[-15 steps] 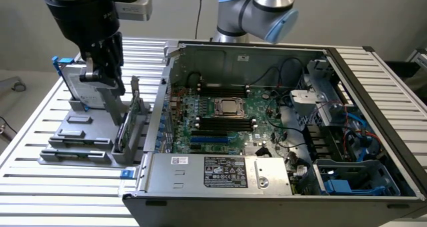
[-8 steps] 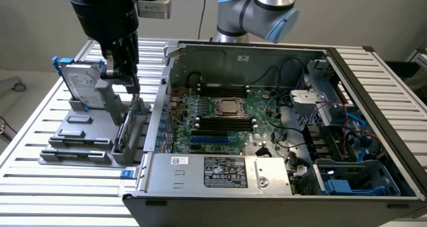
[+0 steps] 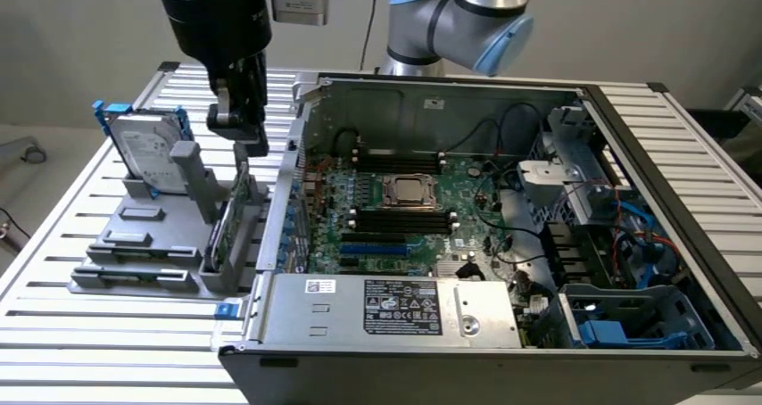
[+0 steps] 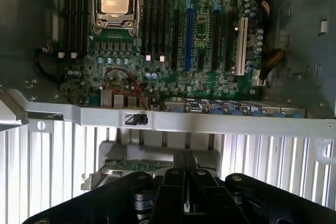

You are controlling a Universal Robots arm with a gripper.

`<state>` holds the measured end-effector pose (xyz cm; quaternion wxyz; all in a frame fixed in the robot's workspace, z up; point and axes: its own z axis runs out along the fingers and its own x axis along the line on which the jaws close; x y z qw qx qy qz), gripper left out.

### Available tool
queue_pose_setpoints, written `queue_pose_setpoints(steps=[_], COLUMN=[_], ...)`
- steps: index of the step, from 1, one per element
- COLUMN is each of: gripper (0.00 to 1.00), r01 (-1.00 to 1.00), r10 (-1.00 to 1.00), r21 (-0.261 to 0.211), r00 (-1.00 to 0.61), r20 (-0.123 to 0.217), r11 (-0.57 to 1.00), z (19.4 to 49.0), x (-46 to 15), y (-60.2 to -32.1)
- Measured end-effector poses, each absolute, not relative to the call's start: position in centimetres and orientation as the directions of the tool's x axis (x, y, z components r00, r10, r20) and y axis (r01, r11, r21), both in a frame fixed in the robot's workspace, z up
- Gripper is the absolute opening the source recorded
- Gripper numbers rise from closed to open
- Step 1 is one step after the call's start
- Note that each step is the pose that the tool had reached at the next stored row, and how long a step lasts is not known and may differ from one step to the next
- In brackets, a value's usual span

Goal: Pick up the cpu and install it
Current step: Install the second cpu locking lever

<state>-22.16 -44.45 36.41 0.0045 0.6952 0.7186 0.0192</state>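
Already socketed cpu point(image 3: 409, 190), tool point(image 3: 242, 139) closed, tips hidden

One open computer case point(image 3: 666, 146), one motherboard point(image 3: 393, 218), one cpu point(image 3: 409, 189) in its socket, one power supply point(image 3: 393, 309), one hard drive point(image 3: 145, 146) upper left, one grey holder rack point(image 3: 143, 244), one gripper point(image 3: 244, 137).
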Motion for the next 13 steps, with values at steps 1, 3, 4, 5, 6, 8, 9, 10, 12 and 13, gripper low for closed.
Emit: queue_pose_setpoints(steps=[1,3,4,5,6,8,9,10,12,13], gripper=[0.11,0.11,0.11,0.11,0.11,0.11,0.11,0.11,0.11,0.11], r01=[0.999,0.999,0.999,0.999,0.999,0.999,0.999,0.999,0.999,0.999], r10=[0.999,0.999,0.999,0.999,0.999,0.999,0.999,0.999,0.999,0.999], r21=[0.034,0.034,0.034,0.034,0.034,0.034,0.034,0.034,0.034,0.034], r00=[-0.034,-0.034,-0.033,-0.033,-0.033,-0.033,-0.033,-0.033,-0.033,-0.033], r20=[0.02,0.02,0.02,0.02,0.02,0.02,0.02,0.02,0.02,0.02], r11=[0.033,0.033,0.033,0.033,0.033,0.033,0.033,0.033,0.033,0.033], z=[36.41,36.41,36.42,36.42,36.41,36.41,36.41,36.42,36.42,36.42], x=[-22.16,-22.16,-22.17,-22.16,-22.17,-22.17,-22.17,-22.17,-22.17,-22.17], y=[-44.45,-44.45,-44.44,-44.45,-44.44,-44.44,-44.44,-44.44,-44.44,-44.44])
